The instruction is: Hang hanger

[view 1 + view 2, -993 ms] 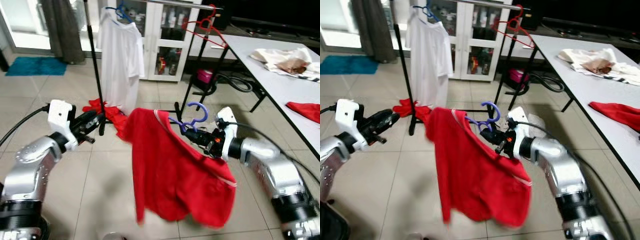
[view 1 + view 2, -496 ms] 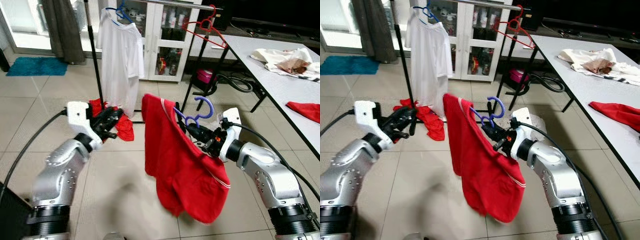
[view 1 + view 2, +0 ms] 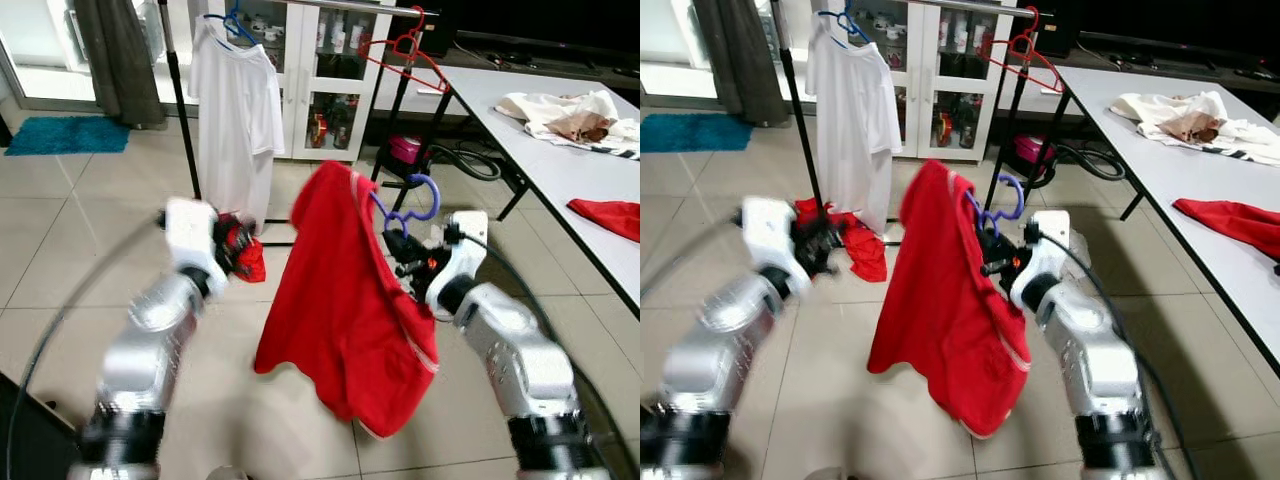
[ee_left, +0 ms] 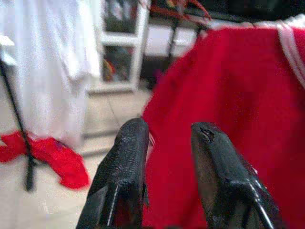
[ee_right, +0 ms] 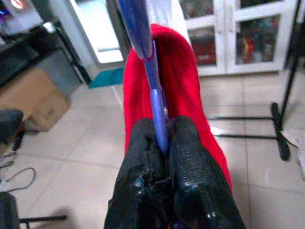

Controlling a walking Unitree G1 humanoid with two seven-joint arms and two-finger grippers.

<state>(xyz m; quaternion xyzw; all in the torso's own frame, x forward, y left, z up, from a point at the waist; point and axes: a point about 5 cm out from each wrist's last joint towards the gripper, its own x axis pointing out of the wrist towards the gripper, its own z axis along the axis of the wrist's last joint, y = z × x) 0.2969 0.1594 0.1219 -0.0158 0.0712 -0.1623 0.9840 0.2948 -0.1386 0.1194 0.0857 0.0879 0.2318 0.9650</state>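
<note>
Before the rack, right gripper [image 3: 398, 250] fingers clamp the purple hanger [image 3: 405, 212] — hook up; left fingers [image 4: 128, 157] apart.

A tiled floor [image 3: 60, 250] carries a crumpled red garment [image 3: 862, 250] by the rack's base and a teal mat [image 3: 65, 133]; the tabletop [image 3: 560, 150] (white) holds a cream cloth [image 3: 565, 110] and a red cloth [image 3: 610, 215].

hanger [image 3: 408, 205]: purple | shirt [image 3: 345, 300] on it: red, white trim | hung shirt [image 3: 238, 110]: white | bench [image 3: 560, 160]: white | cloth [image 3: 610, 215] on bench: red | mat [image 3: 65, 133]: teal | floor [image 3: 60, 250]: beige tile | end effector fingers [image 4: 125, 167]: black
</note>
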